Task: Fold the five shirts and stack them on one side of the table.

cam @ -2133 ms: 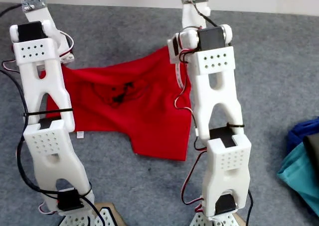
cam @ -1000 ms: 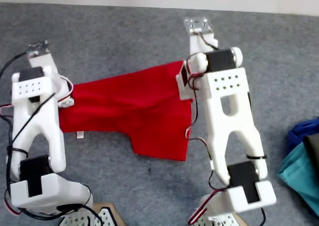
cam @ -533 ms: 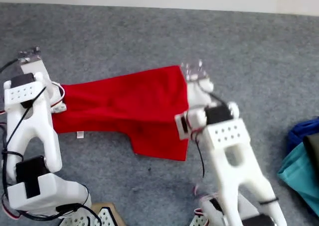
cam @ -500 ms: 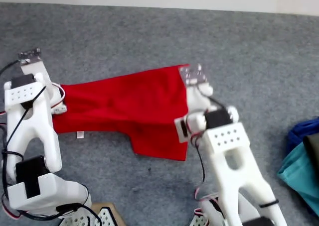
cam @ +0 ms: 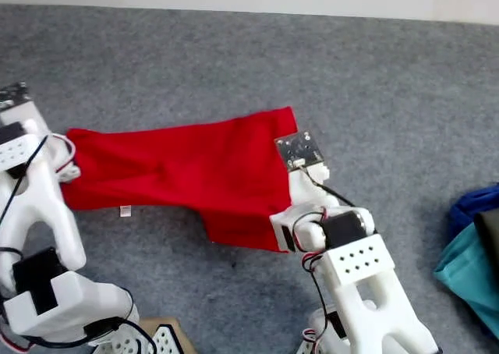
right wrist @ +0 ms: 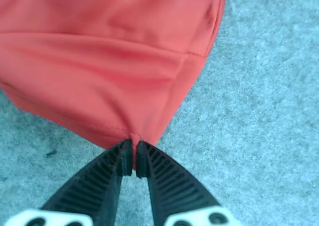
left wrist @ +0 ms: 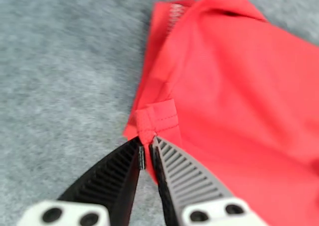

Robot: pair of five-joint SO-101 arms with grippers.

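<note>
Since the left end effector (left wrist: 147, 154) pinches the red shirt (cam: 187, 167) at its 9 o'clock edge and the right end effector (right wrist: 133, 159) its 4 o'clock corner, the shirt lies stretched across the grey carpet (cam: 234, 50), apparently tensioned for a fold, while a blue-teal clothes pile (cam: 475, 253) at 3 o'clock obstructs nothing.

Both arms are built of white printed links: left arm (cam: 37, 206), right arm (cam: 374, 299). Black servo blocks (cam: 343, 228) sit at the joints. Flat faces carry grids of small round holes (cam: 357, 262). Red, black and white cables (cam: 313, 270) loop along the links. Left tool (left wrist: 146, 151) and right tool (right wrist: 133, 159) have black ribbed fingers (right wrist: 164, 178) on white bases with dark screw holes (left wrist: 52, 215).
</note>
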